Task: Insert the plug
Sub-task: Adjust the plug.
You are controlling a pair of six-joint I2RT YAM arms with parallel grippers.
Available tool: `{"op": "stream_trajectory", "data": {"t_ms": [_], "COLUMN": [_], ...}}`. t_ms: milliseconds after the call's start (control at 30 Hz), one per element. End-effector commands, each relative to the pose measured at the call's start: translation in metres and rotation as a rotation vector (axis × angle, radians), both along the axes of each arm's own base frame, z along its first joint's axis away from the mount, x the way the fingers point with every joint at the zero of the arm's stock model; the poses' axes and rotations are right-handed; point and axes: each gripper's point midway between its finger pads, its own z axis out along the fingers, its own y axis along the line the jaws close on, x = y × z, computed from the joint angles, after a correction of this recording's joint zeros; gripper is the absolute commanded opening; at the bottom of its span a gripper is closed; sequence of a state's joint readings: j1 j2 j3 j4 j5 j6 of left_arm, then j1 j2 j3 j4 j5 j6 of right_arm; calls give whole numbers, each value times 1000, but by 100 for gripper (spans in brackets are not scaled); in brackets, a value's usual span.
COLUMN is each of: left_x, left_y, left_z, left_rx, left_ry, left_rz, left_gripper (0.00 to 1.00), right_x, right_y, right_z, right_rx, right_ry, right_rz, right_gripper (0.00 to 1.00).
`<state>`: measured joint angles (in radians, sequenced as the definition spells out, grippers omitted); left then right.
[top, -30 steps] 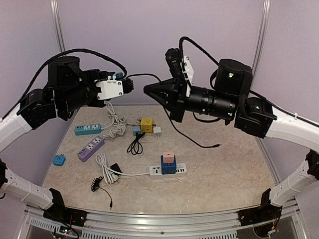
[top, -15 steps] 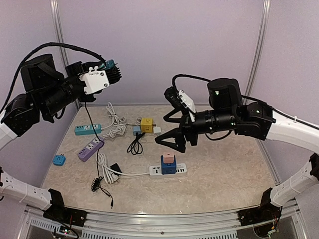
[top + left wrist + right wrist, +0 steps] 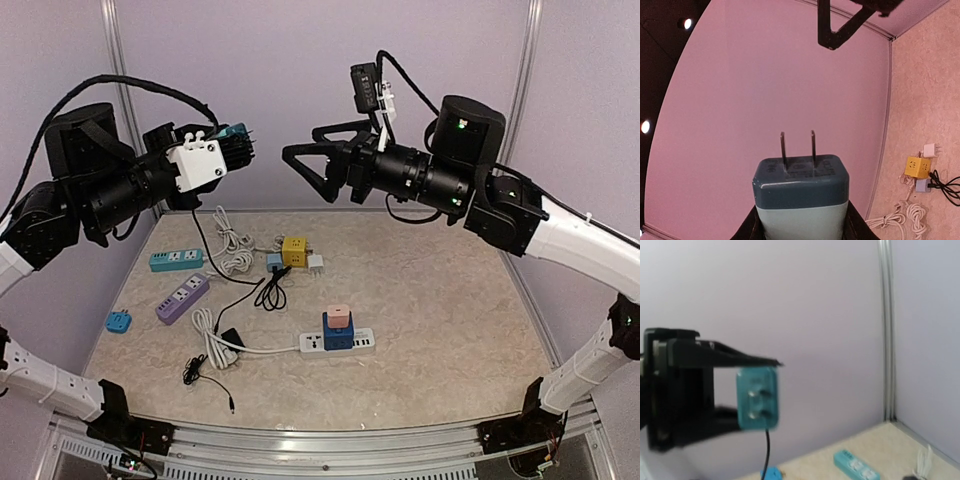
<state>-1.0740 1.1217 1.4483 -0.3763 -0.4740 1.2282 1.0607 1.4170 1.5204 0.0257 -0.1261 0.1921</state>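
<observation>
The left gripper (image 3: 228, 152) is clamped on a teal plug (image 3: 236, 131) high in the upper left of the top view, well above the counter (image 3: 440, 330). The plug's two flat prongs point toward the frame's centre. In the left wrist view the plug (image 3: 801, 192) sits squarely between the fingers with its prongs bare. A black cable (image 3: 200, 235) hangs from it to the counter. Facing it from the upper right, the right gripper (image 3: 298, 142) hangs with its fingers spread wide, holding nothing. The step appears to be carrying the plug, with insertion not begun. Next, the right gripper likely closes on the plug to take it over from the left one, before the prongs are turned downward and lined up over a free socket, perhaps on the white power strip (image 3: 362, 342) at lower centre, or on the teal power strip (image 3: 176, 260) or the purple power strip (image 3: 182, 297) at left.
</observation>
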Motion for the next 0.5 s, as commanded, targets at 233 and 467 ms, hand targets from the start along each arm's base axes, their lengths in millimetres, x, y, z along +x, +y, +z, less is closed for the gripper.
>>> {"op": "stream_trajectory", "data": {"t_ms": [233,467], "left_x": [-2,-7], "left_y": [-9,-11], "left_z": [-1,5], "left_rx": [-159,-190], "left_ry": [158,161], "left_rz": [-9,-21], "left_gripper": [0,0], "right_x": [-1,14], "right_y": [59,67], "right_z": [27,24], "right_rx": [217,264], "right_ry": [-11,9], "right_rz": [55,15], "right_gripper": [90,76]}}
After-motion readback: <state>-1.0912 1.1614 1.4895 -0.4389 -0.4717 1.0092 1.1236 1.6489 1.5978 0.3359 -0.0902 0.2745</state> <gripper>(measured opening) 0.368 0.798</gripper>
